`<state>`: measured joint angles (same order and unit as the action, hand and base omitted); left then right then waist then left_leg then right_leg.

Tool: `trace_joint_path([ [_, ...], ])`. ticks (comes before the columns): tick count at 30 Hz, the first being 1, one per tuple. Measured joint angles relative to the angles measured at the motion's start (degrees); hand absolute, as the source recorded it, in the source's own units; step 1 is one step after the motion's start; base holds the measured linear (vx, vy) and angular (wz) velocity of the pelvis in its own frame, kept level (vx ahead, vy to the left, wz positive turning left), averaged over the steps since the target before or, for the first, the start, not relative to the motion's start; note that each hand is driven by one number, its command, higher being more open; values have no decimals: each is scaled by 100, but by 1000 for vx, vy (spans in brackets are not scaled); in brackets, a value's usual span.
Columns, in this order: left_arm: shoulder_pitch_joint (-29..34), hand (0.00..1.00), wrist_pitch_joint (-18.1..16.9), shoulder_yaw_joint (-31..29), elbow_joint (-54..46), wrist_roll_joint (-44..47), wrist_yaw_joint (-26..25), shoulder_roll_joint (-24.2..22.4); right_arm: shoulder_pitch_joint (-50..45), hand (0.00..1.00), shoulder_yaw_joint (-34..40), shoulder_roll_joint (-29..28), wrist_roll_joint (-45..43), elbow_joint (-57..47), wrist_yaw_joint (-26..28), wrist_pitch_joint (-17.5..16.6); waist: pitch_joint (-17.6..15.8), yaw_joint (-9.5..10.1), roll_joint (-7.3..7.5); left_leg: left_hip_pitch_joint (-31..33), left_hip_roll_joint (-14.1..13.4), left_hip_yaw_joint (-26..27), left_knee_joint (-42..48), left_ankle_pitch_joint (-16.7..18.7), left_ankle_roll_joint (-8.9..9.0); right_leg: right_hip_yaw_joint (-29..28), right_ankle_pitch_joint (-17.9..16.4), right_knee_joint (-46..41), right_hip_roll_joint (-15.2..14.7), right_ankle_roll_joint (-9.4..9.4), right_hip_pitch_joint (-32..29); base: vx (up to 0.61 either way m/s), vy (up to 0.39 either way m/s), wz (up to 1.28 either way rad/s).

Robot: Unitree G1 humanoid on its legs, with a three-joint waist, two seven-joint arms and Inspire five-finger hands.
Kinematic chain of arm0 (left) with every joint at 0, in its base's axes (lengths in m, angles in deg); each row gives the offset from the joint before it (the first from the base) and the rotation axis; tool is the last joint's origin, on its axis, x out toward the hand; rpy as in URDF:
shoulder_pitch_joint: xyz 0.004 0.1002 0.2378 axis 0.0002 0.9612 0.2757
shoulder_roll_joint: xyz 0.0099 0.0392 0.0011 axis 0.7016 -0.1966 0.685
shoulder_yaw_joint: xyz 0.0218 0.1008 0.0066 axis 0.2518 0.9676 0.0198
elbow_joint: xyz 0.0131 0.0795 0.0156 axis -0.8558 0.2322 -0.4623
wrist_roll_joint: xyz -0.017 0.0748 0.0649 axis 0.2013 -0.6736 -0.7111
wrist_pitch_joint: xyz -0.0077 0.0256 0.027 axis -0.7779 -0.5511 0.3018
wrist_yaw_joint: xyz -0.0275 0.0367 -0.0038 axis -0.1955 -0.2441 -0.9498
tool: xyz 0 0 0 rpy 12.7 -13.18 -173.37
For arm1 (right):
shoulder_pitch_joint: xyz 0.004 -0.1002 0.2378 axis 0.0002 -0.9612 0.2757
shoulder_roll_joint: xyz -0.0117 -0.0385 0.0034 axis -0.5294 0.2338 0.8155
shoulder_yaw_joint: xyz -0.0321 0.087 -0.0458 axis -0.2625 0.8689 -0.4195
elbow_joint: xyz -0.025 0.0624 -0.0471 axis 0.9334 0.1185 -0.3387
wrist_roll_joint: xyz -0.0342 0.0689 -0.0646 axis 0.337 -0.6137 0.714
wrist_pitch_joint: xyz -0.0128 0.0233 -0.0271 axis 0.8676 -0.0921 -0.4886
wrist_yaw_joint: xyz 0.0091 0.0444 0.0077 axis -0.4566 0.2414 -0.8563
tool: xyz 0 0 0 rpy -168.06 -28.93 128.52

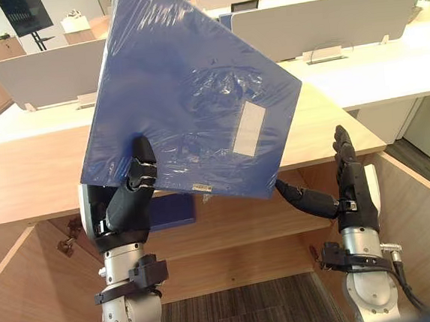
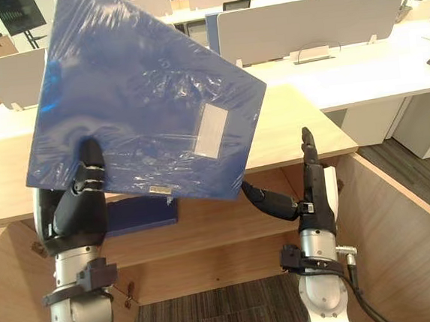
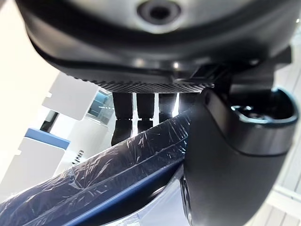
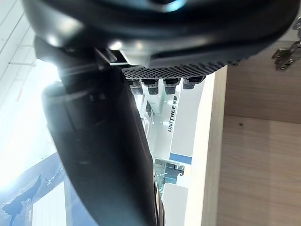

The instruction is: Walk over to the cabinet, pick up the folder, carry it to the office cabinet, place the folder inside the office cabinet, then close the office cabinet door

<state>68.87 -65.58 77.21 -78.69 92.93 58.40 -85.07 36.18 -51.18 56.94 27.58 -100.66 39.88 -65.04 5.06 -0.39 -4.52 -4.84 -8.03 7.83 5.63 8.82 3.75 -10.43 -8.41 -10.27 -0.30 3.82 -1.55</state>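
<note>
White desks (image 1: 388, 70) with grey divider screens (image 1: 323, 20) fill the office; dark striped carpet (image 1: 242, 302) covers the floor.

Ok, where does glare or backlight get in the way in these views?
Left eye view: crinkled highlights run across the plastic wrap on the folder, mild. Left wrist view: bright background leaves the left robot hand a dark mass. Right wrist view: worst, white washout beside the backlit right robot hand.
</note>
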Motion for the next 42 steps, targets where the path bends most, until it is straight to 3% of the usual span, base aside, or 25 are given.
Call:
trace_joint_path([
  [6,-381,0,-106,-219,89,-133,216,438,496,100,239,349,-463,183,266,-47,3,6,3,73,56,-130,6,-59,-76,95,127,131,-67,17,73,-95,25,9],
  [11,-758,0,76,-85,709,-1078,824,1483,1304,100,181,570,-873,172,606,-740,-1,-1,9,120,63,-235,0,-132,-71,187,197,154,-76,-3,74,-74,2,8],
  [13,-880,0,135,-78,754,-1188,904,1657,1459,100,180,714,-1025,170,717,-886,-21,0,36,128,64,-246,0,-146,-71,194,211,156,-77,-5,72,-44,4,3],
  [23,-1573,0,135,-125,1013,-1379,798,1775,1590,100,151,938,-1306,184,886,-977,-63,9,106,127,90,-231,-4,-157,-76,172,243,168,-97,-12,64,-17,6,0],
  [36,-1598,0,135,-365,1129,-930,947,1948,1674,100,202,1410,-2028,400,1308,-993,-100,9,161,170,92,-180,-7,-172,-90,97,381,333,-96,-16,62,-25,15,-3],
  [41,-1907,0,154,-466,1499,164,1181,3037,1825,100,201,2264,-2639,628,1561,-994,-107,32,173,173,93,-195,-39,-210,-87,116,402,350,-101,-19,66,-19,5,1],
  [42,-2074,0,168,-480,1620,539,1321,3438,1900,100,202,2614,-2859,699,1668,-994,-105,40,183,170,94,-199,-52,-221,-87,126,403,348,-104,-19,67,0,0,0],
])
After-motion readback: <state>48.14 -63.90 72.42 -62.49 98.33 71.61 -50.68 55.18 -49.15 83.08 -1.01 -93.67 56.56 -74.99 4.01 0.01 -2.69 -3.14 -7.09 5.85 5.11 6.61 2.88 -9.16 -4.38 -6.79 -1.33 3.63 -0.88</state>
